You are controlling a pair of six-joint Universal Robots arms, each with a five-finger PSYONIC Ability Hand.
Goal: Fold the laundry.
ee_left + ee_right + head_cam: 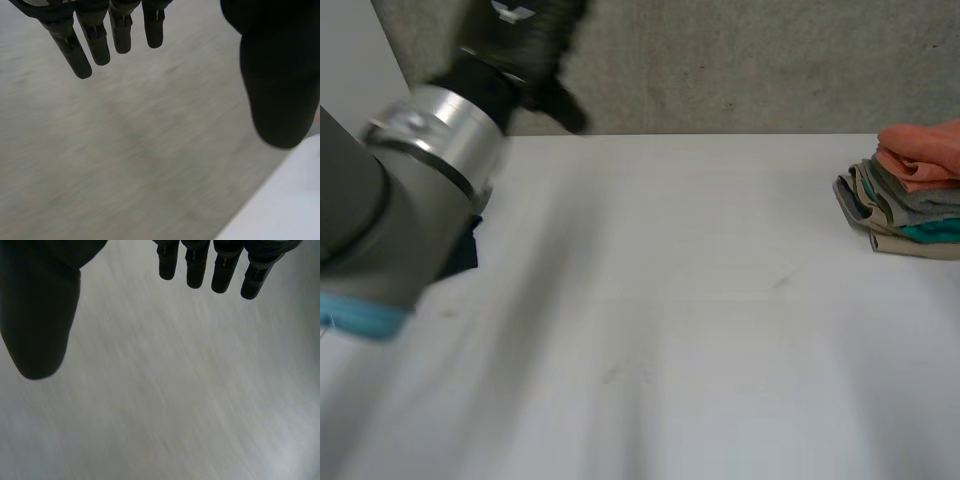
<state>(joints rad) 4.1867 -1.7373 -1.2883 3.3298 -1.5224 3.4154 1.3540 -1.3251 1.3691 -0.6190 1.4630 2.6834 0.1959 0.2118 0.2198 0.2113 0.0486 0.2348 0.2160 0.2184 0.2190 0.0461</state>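
On table [670, 320] right edge: clothes stack [910, 190]; left edge: dark cloth [467, 245]; middle open; left hand [277, 85], right hand [40, 315]: fingers wide, empty.

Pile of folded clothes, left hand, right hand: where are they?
pile of folded clothes [910, 195], head view, middle of the stack.
left hand [272, 90], left wrist view, on its thumb.
right hand [40, 315], right wrist view, on its thumb.
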